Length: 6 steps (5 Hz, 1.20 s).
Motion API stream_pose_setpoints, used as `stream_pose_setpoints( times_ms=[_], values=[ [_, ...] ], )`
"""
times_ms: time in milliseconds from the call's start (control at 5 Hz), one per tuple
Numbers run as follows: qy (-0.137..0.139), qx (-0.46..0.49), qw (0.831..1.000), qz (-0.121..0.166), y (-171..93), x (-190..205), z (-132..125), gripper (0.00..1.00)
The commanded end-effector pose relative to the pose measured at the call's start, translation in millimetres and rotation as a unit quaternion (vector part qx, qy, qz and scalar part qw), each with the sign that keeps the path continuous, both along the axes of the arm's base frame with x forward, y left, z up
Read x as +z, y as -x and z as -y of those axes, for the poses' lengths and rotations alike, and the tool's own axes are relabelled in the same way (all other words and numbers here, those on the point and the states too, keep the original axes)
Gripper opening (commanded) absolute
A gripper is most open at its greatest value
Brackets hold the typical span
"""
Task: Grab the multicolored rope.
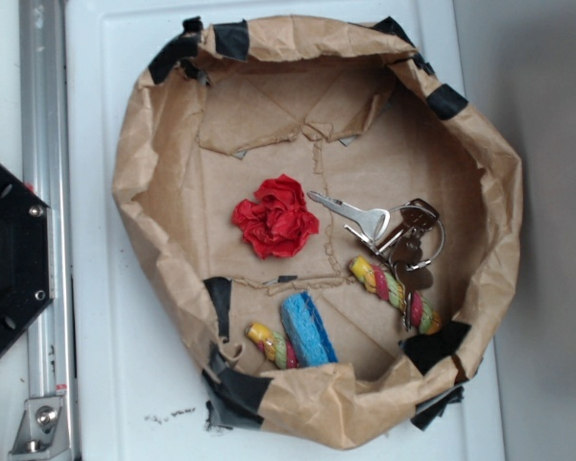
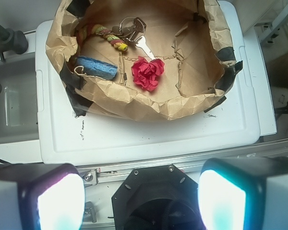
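Inside the brown paper basket (image 1: 154,144), on its crumpled floor, the multicolored rope (image 1: 396,294) lies near the right wall, a thick twisted cord of yellow, green and pink-red strands. Its upper end touches a bunch of keys (image 1: 389,230) on a ring, whose longest key points toward the middle of the basket. Near the centre sits a red paper wad (image 1: 276,217), shaped rather like a flower, apart from the keys and the rope. Against the near wall at the bottom lies a blue sponge (image 1: 308,329), and just beside it on its left is the other end of the same rope. Black tape patches the rim of the basket in several places. The basket rests on a white lid-like surface (image 1: 106,288).

From the wrist view the gripper (image 2: 141,199) hangs well back from the basket, over the near edge of the white surface, with its two fingers (image 2: 53,199) spread wide apart and nothing between them.
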<state>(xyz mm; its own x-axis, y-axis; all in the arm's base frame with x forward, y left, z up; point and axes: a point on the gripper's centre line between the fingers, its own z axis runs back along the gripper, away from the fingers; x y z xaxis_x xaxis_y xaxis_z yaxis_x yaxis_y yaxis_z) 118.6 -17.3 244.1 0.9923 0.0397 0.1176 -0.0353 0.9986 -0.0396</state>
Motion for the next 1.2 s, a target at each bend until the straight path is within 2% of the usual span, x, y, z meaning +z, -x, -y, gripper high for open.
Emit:
stream_pose_setpoints(
  times_ms=[0,200,600,800,1000],
  values=[
    [0.000,0.000,1.000,0.000,0,0,0,1.00],
    [-0.009,-0.055,0.998,0.022,-50,-14,5,1.00],
    [0.022,-0.136,0.988,0.076,-142,-79,-5,1.00],
    [0.049,-0.156,0.982,0.099,-167,-112,-14,1.00],
    [0.049,-0.238,0.964,0.109,-183,-144,4,1.00]
  ],
)
